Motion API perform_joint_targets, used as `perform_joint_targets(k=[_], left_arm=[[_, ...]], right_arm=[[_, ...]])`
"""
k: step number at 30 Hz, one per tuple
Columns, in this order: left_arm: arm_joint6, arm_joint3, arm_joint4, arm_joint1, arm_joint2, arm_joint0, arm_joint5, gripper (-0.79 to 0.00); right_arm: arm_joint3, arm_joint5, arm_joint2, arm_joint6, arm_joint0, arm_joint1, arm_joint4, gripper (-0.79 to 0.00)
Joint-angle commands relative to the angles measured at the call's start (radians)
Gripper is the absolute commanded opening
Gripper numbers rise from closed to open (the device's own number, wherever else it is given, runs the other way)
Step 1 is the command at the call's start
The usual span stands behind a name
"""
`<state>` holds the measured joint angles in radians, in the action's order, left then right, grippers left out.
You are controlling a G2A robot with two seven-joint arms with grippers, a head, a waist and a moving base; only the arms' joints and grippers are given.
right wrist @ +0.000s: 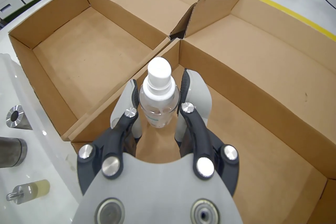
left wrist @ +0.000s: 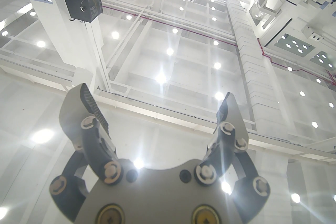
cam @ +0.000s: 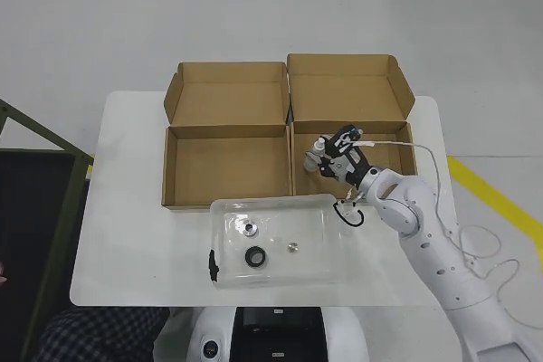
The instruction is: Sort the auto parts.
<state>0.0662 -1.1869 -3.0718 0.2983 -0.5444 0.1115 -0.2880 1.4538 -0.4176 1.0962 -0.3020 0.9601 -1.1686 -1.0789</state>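
1. Two fingers of my right gripper (right wrist: 159,79) pinch the clear bottle (right wrist: 158,104) and cover its sides.
2. From above, the bottle is clearly visible at my fingertips.
3. Its long axis runs across my fingers, with the white cap pointing up.
4. I hold it over the right cardboard box (right wrist: 262,130), near the wall beside the left box (right wrist: 92,57).
5. My left gripper (left wrist: 156,101) is spread wide, holds nothing and faces the ceiling (left wrist: 183,51).
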Motion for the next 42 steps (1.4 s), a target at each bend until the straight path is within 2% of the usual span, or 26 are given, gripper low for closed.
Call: perform_joint_targets(k=[1,4,11,14,15,16,17,18,29,35,42], left_arm=[[0.000,0.000,0.000,0.000,0.000,0.000,0.000,0.000],[0.000,0.000,0.000,0.000,0.000,0.000,0.000,0.000],[0.000,0.000,0.000,0.000,0.000,0.000,0.000,0.000],[0.000,0.000,0.000,0.000,0.000,0.000,0.000,0.000],[0.000,0.000,0.000,0.000,0.000,0.000,0.000,0.000],[0.000,0.000,0.000,0.000,0.000,0.000,0.000,0.000],[0.000,0.000,0.000,0.000,0.000,0.000,0.000,0.000],[0.000,0.000,0.000,0.000,0.000,0.000,0.000,0.000],[0.000,0.000,0.000,0.000,0.000,0.000,0.000,0.000],[0.000,0.000,0.000,0.000,0.000,0.000,0.000,0.000],[0.000,0.000,0.000,0.000,0.000,0.000,0.000,0.000]], right_arm=[[-0.009,0.005,-0.003,0.000,-0.004,-0.002,-0.003,-0.745],[-0.023,0.007,-0.010,-0.004,-0.009,-0.004,-0.013,-0.619],[-0.031,0.012,-0.023,-0.008,-0.011,-0.008,-0.044,-0.493],[-0.026,0.009,-0.023,-0.007,-0.006,-0.008,-0.049,-0.409],[-0.020,0.009,-0.021,-0.007,-0.003,-0.008,-0.050,-0.357],[-0.012,0.010,-0.019,-0.007,0.000,-0.008,-0.052,-0.160],[-0.001,0.011,-0.016,-0.007,0.003,-0.007,-0.059,-0.052],[0.011,0.012,-0.012,-0.007,0.007,-0.006,-0.064,-0.012],[0.238,-0.009,0.070,-0.047,0.089,0.015,-0.109,0.000],[0.413,-0.065,0.116,-0.089,0.173,0.032,-0.131,0.000],[0.528,-0.164,0.129,-0.175,0.269,0.047,-0.119,0.000]])
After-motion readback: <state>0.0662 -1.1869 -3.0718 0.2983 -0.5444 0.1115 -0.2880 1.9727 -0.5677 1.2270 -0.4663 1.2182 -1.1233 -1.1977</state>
